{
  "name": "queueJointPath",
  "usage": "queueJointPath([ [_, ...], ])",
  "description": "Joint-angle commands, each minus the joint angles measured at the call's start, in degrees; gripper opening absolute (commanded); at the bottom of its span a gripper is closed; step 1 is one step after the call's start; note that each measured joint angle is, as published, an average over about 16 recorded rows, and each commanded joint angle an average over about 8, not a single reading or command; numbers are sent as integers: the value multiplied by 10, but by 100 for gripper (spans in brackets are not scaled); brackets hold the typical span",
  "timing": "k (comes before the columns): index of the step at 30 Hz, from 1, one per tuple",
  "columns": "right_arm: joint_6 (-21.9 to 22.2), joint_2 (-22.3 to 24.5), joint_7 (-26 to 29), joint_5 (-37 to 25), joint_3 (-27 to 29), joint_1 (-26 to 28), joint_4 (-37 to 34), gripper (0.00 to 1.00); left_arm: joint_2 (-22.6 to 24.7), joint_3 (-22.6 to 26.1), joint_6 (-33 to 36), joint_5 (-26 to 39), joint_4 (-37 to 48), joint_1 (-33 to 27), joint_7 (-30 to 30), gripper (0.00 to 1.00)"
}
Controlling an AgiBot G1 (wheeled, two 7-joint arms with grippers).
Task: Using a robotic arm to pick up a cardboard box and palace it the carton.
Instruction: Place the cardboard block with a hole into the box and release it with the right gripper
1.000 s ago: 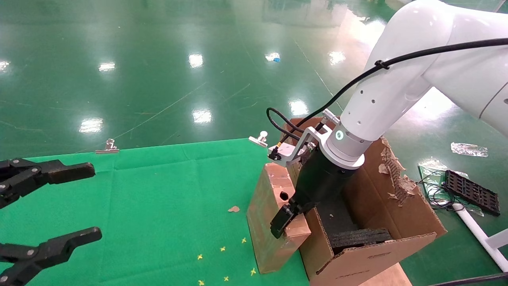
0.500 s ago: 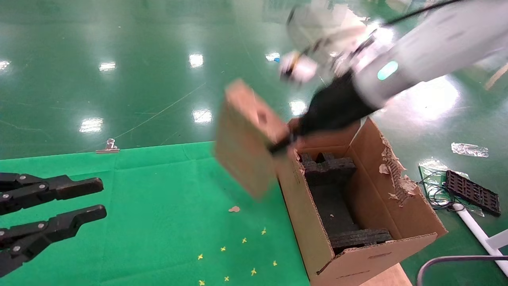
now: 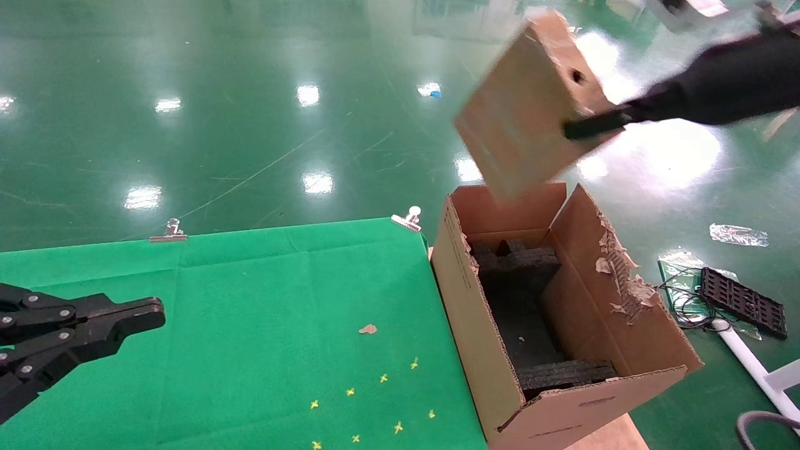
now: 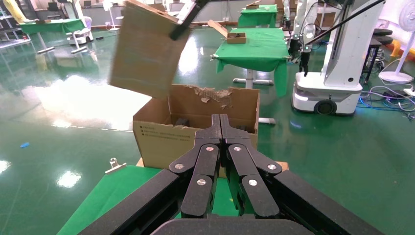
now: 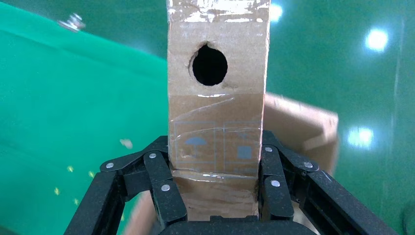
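Black foam [image 3: 522, 294] inside open-topped carton [image 3: 475, 325].

The right gripper [image 3: 578, 128] now holds the cardboard box [image 3: 528, 103] high in the air, tilted, above the far end of the carton [image 3: 465, 284]; a second ago the box stood on the green cloth [image 3: 250, 312] against the carton's side. The left gripper [image 3: 153, 310], spread wide before, now has its fingers together

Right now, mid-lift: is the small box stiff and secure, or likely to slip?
Probably stiff: the cardboard box shows no dents where the right gripper fingers clamp its broad sides. Likely light, held by one end. It hangs tilted above the carton, so could pivot.
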Motion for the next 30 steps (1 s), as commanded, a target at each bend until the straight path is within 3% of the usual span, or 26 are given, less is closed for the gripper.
queueJointPath([
  [1, -14, 13, 1, -15, -6, 9, -15, 0, 0, 0, 0, 0, 0, 0, 0, 3],
  [9, -33, 26, 15, -45, -41, -37, -75, 0, 0, 0, 0, 0, 0, 0, 0, 100],
  [20, -13, 5, 63, -67, -74, -106, -145, 0, 0, 1, 0, 0, 0, 0, 0, 100],
  [30, 22, -17, 94, -85, -89, -143, -160, 0, 0, 1, 0, -1, 0, 0, 1, 100],
])
